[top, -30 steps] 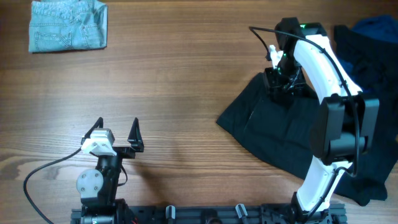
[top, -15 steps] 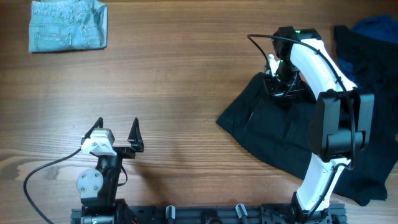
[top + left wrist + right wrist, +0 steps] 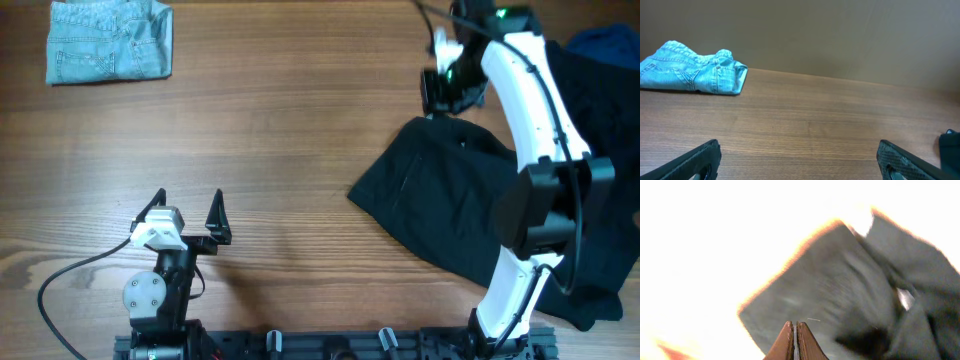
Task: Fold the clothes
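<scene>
A black garment (image 3: pixel 450 200) lies crumpled on the right half of the table. My right gripper (image 3: pixel 447 95) is over its far corner with its jaws pressed together, apparently holding nothing. In the right wrist view the gripper (image 3: pixel 794 325) is shut, and the blurred dark garment (image 3: pixel 840 280) lies behind its tips. A folded pair of light-blue jeans (image 3: pixel 108 40) rests at the far left corner and also shows in the left wrist view (image 3: pixel 695 75). My left gripper (image 3: pixel 188 207) stands open near the front, and in its own view (image 3: pixel 797 152) only bare wood lies between its fingers.
More dark clothes (image 3: pixel 590 110) are heaped at the right edge, with a blue garment (image 3: pixel 605 45) at the far right corner. Bare wooden tabletop (image 3: pixel 290 130) stretches between the jeans and the black garment. The arms' base rail (image 3: pixel 330 345) runs along the front edge.
My right gripper has shut over the black garment's far corner and moved toward the table's back. The left arm has not moved.
</scene>
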